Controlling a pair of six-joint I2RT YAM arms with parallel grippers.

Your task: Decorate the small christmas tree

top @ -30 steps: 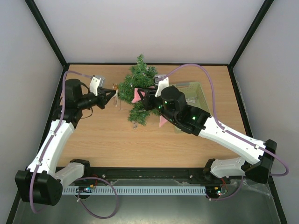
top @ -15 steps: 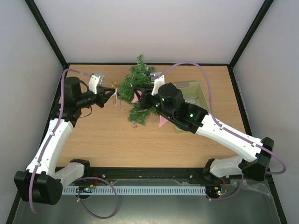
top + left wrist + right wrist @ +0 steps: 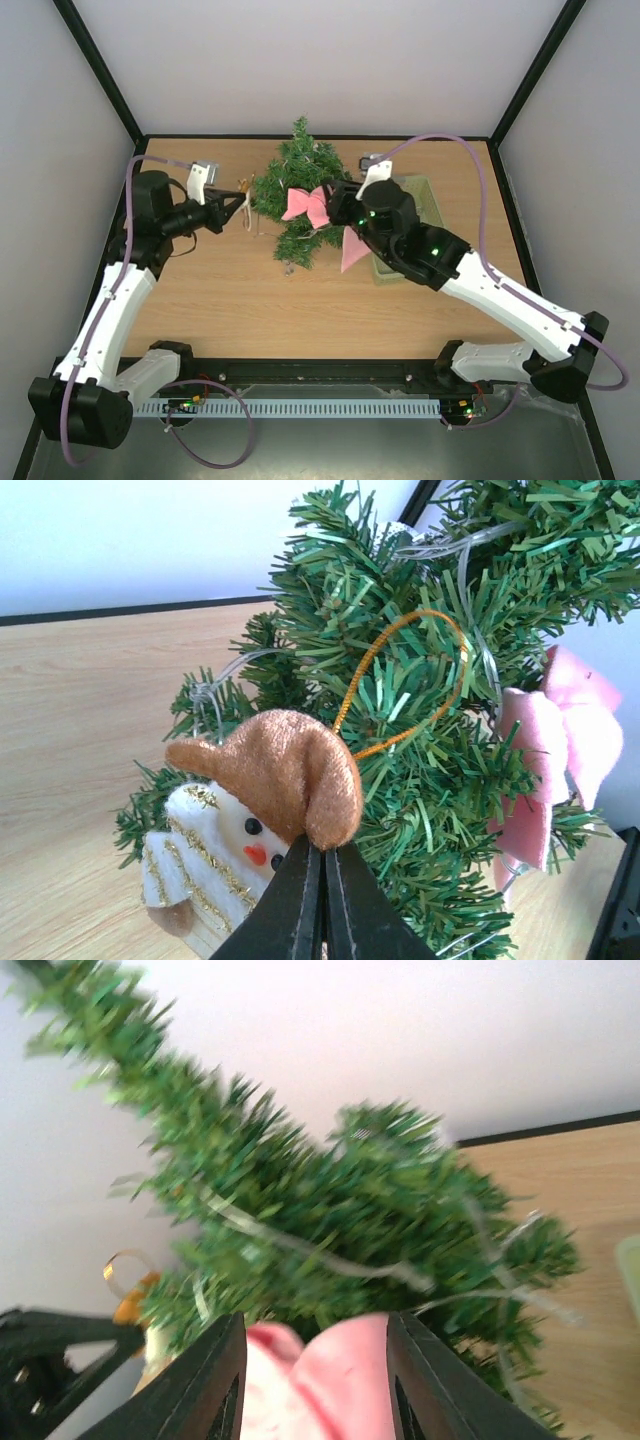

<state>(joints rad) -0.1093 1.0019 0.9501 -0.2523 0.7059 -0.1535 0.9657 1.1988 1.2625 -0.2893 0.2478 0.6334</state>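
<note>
Our left end effector [image 3: 236, 206] is pressed together, its two tips pinching the lower edge of the brown hat of a snowman ornament [image 3: 250, 815]. The ornament sits directly above those tips in the left wrist view, and its gold loop [image 3: 412, 680] arcs up and away from them against the needles. The small christmas tree [image 3: 298, 200] stands upright on the wooden surface [image 3: 220, 290], just beyond the left end effector's tips and between the two end effectors. The snowman is pressed close to the tree's branches on that side.

Our right end effector [image 3: 336, 207] is at the opposite side of the tree. Its fingers [image 3: 215, 1380] stand apart, and a pink bow [image 3: 320, 1380] fills the gap between them, lying against the branches straight ahead of them. We cannot tell whether the fingers are gripping the bow or merely flanking it. From above, the bow rests on the tree's front, just beside the right end effector's tips. A pink strip [image 3: 350, 250] hangs beneath the right wrist. A pale green basket [image 3: 427, 197] lies behind the right end effector, partly under its arm.
</note>
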